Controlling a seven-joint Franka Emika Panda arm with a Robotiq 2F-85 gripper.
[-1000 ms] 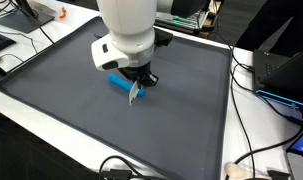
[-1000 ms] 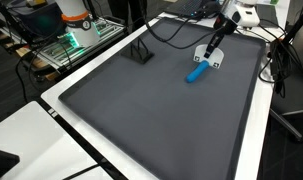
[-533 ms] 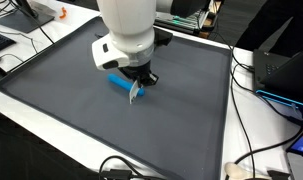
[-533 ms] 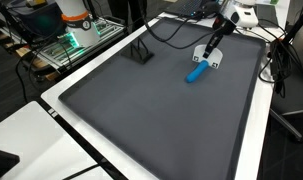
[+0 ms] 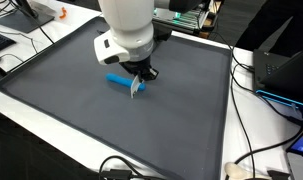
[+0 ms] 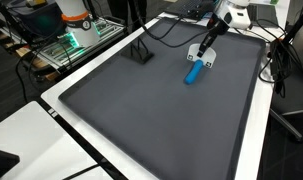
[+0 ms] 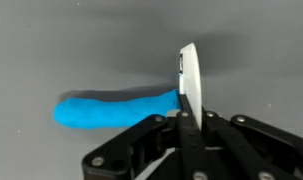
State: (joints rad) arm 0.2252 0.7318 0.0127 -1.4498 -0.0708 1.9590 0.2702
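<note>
A white surface point(image 5: 31, 122) carries a dark grey mat point(image 5: 61, 85) that covers nearly all of it. In an exterior view a rack with green lights point(image 6: 73, 40) stands past the left edge, and a small black stand point(image 6: 141, 52) sits on the far part of the mat. Cables point(image 5: 246, 150) trail over the white strip on the right.

The widest open stretch of mat lies left of and nearer than the arm; the far edge is closer.

The blue roll point(image 5: 118, 80) point(image 6: 194, 74) is on the far half of the mat. In the wrist view the blue roll point(image 7: 111, 108) runs out to the left, while a separate thin white scraper stands edge-on between the fingers point(image 7: 156, 128). The gripper point(image 5: 141, 80) point(image 6: 205, 50) point(image 7: 183, 118) is closed tight on that white scraper. Whether the scraper rests on the mat or hangs just above it cannot be told.
</note>
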